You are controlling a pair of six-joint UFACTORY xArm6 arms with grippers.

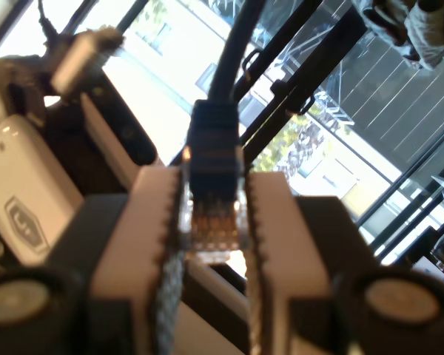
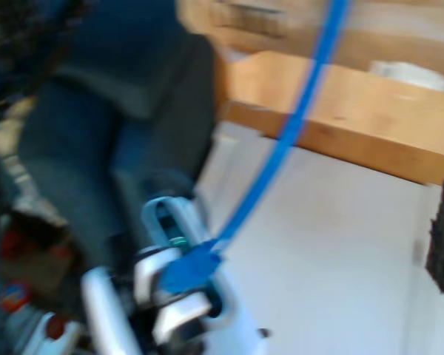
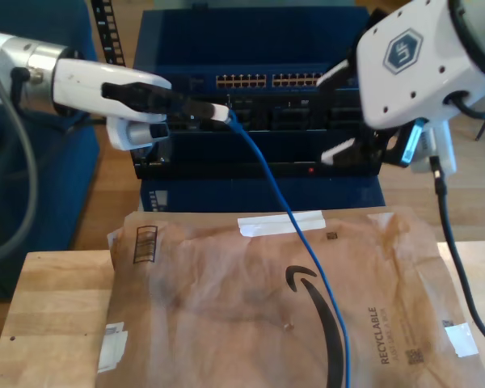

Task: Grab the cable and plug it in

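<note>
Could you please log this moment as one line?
my first gripper: shut on clear clip plug | thin bright-blue network cable: runs across brown paper mailer

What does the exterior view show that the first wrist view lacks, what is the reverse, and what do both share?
Exterior view: the switch's port row, the paper mailer, and the blue cable trailing across it. First wrist view: the plug close up, with its clear tip and contacts, and windows behind. Both: my first tool shut on the plug.

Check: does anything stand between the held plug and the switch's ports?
Nothing visible. In the exterior view the plug in my first gripper hangs just below the port row, open space between.
</note>
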